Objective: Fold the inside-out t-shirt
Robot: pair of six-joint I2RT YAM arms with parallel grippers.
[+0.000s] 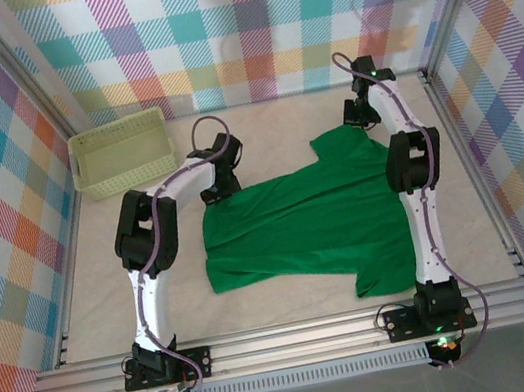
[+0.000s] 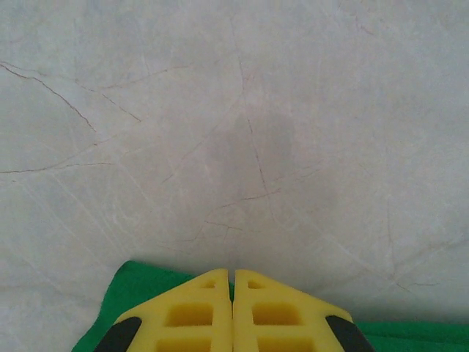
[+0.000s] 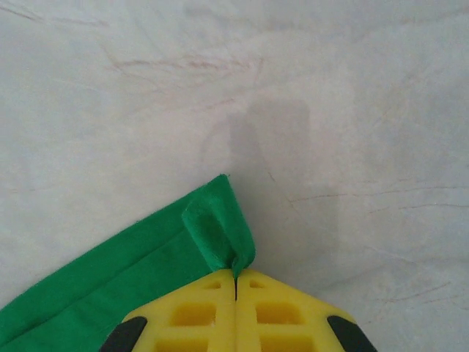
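A pale yellow-green lattice basket (image 1: 122, 152) sits upright at the surface's ten o'clock corner, close to the back and left walls. The surface (image 1: 269, 119) is pale, creased and faintly lined. Pastel plaid walls (image 1: 241, 17) enclose three sides; aluminium rails (image 1: 297, 337) run along six o'clock

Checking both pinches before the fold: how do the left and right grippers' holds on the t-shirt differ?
The left gripper grips a flat edge, with little cloth past its tips; the right gripper pinches a hemmed corner that puckers up. Both are shut on the green t-shirt.
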